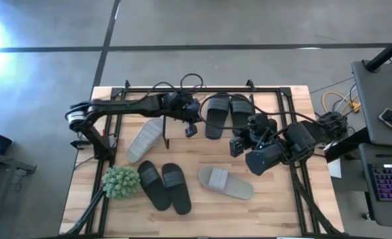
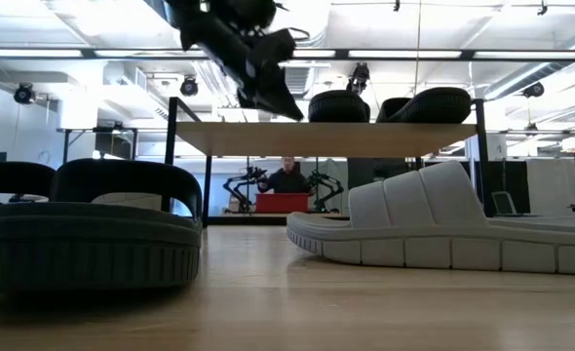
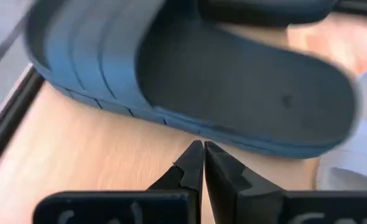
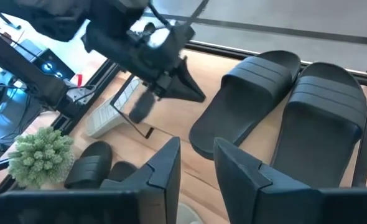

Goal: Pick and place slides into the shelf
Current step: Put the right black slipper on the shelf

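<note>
Two black slides [image 1: 224, 114] on shelf [image 1: 183, 139], upper centre. Left gripper [image 1: 191, 127] fingers closed, empty; right gripper [image 1: 239, 147] fingers parted, empty. Next: fetch grey slide [image 1: 225, 182], lower centre.

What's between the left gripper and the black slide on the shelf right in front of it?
Nothing: in the left wrist view only bare shelf board separates the shut left gripper from the black slide. The high view agrees.
</note>
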Available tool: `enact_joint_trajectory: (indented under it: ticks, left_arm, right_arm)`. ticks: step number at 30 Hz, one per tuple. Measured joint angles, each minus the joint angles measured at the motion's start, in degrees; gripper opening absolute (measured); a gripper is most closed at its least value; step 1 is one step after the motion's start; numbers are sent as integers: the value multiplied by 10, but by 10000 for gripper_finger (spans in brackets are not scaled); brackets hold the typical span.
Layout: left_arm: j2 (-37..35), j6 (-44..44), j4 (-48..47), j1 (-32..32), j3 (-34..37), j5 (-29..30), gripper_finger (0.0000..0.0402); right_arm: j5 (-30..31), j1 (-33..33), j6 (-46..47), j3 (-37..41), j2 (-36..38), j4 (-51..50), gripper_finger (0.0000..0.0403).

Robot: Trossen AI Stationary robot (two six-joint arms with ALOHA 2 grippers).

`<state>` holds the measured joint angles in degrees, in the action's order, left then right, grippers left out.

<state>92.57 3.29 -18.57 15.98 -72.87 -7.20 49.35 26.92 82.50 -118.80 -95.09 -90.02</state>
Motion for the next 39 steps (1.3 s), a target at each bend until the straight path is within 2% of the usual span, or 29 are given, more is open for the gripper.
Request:
enact_joint_trajectory:
  ticks: [13, 23, 25, 28, 34, 39]
  left_arm:
    - [44, 1, 5, -9, -34, -41, 0]
    - [39, 3, 6, -24, -40, -61, 0]
    - [33, 10, -19, -22, -38, -55, 0]
    - [20, 33, -56, -12, -36, -17, 0]
    - [15, 76, 3, 19, -36, 20, 0]
    - [28, 78, 0, 48, -36, 36, 0]
  right_arm:
    - [3, -1, -18, 1, 0, 0, 86]
    - [18, -1, -26, 1, 1, 0, 86]
    - [17, 0, -26, 1, 1, 0, 86]
    - [17, 0, -26, 1, 4, 0, 86]
    - [14, 0, -21, 1, 8, 0, 86]
    - [13, 0, -15, 1, 8, 0, 86]
